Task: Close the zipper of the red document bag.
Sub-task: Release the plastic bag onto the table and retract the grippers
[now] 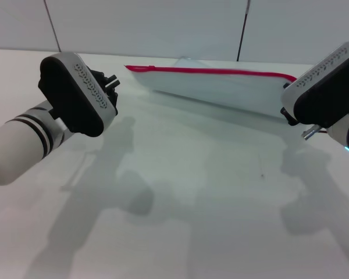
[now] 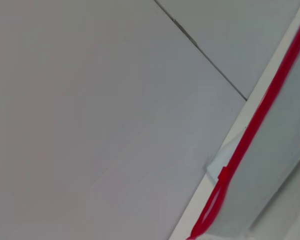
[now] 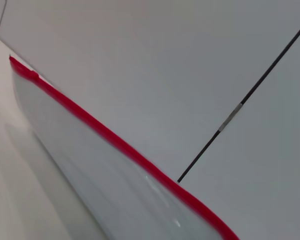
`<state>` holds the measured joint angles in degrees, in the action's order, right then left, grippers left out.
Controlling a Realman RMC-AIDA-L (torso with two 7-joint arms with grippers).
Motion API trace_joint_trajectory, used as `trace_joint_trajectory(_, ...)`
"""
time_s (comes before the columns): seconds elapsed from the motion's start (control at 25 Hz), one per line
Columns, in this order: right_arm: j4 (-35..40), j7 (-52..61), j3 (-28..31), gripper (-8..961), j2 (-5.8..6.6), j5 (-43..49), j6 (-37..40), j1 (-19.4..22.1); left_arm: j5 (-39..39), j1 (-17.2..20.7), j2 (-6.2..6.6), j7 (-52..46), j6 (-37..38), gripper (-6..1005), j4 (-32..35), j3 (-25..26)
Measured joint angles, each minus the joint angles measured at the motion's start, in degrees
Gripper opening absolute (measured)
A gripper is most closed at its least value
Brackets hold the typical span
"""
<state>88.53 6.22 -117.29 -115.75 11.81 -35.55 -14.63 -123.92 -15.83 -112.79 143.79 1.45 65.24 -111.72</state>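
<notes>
The left hand (image 1: 111,83) hovers above the tabletop (image 1: 180,192) at the near-left end of the red document bag (image 1: 221,90), just beside that end but not touching it. Its fingers are mostly hidden behind the wrist housing, so I cannot tell whether they are spread or pressed together. The right hand (image 1: 291,116) sits at the bag's opposite end, tucked under its own housing — here too the fingers do not show, and I cannot tell how far apart they are, but the hand has hold of the bag's corner.

The placing reads as a two-ended approach: one hand to steady the bag, the other to draw the slider along.

Between the two hands the bag is held up over the white tabletop, close to the wall, with the zipper (image 1: 215,71) along its far long edge. In the left wrist view the zipper (image 2: 255,120) splits into a narrow loop at its near end, which suggests the bag is open there; the slider itself I cannot pick out. The right wrist view shows the zipper (image 3: 115,142) as one unbroken strip over the translucent bag (image 3: 90,175).
</notes>
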Motion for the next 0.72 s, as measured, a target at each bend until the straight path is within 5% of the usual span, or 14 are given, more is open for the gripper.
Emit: trace_joint_trajectory(0.72, 0.2, -0.1, 0.1, 48, 0.0, 0.1, -0.1, -0.1, 0.0, -0.3, -0.35, 0.0, 0.0, 83, 0.0, 0.6)
